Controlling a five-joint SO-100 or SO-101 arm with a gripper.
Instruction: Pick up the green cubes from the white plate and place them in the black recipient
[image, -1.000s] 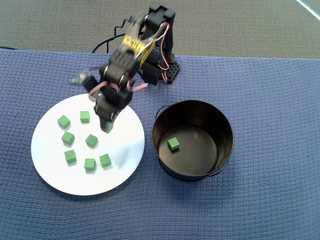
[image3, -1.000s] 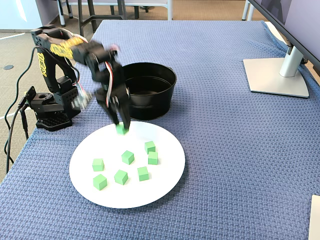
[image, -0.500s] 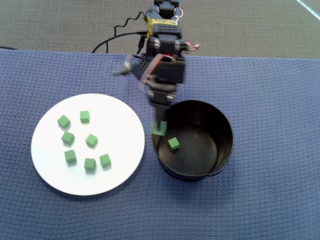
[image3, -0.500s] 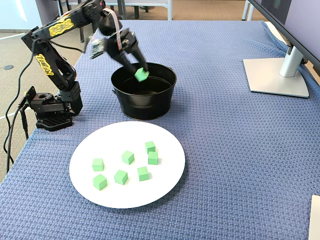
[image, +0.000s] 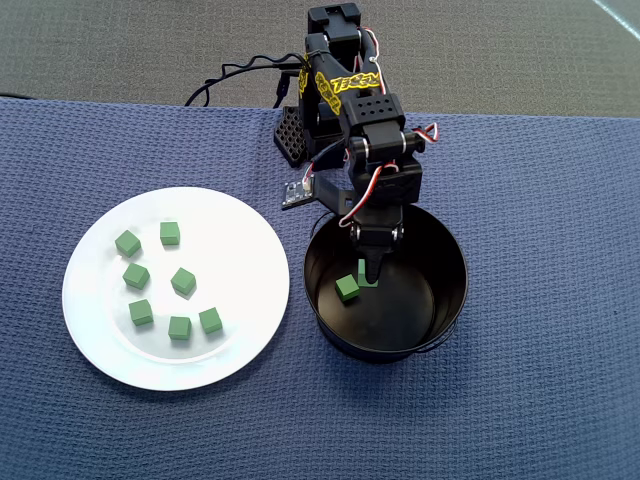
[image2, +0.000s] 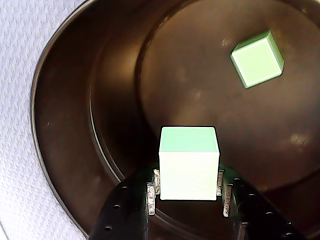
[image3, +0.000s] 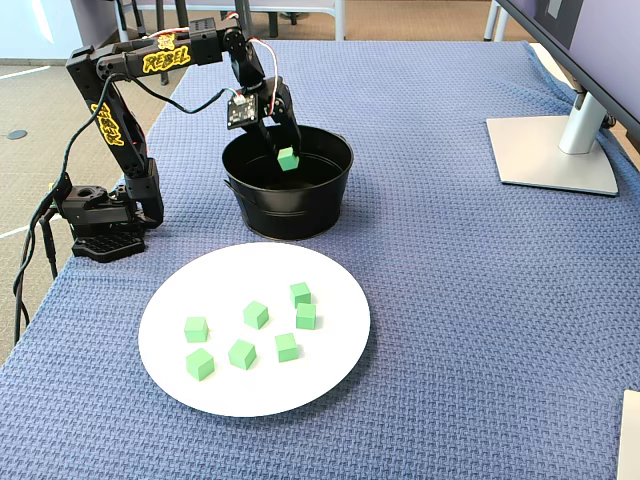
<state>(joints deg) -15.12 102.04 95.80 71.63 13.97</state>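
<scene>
The gripper (image2: 189, 192) is clamped on one green cube (image2: 189, 162) and hangs directly over the open mouth of the black pot (image: 445, 250); another cube (image: 347, 288) lies on the pot floor just beside. Seven cubes sit on the white plate (image: 240, 230), on blue cloth (image3: 450, 300)

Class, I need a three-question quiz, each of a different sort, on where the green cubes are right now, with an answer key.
1. How many green cubes lie on the white plate?
2. True or false: the black pot is empty.
3. The gripper is: A) open over the plate, B) shut on a cube above the pot, C) resting on the cloth.

Key: 1. Seven. 2. False; one loose cube lies on its floor. 3. B.
</scene>
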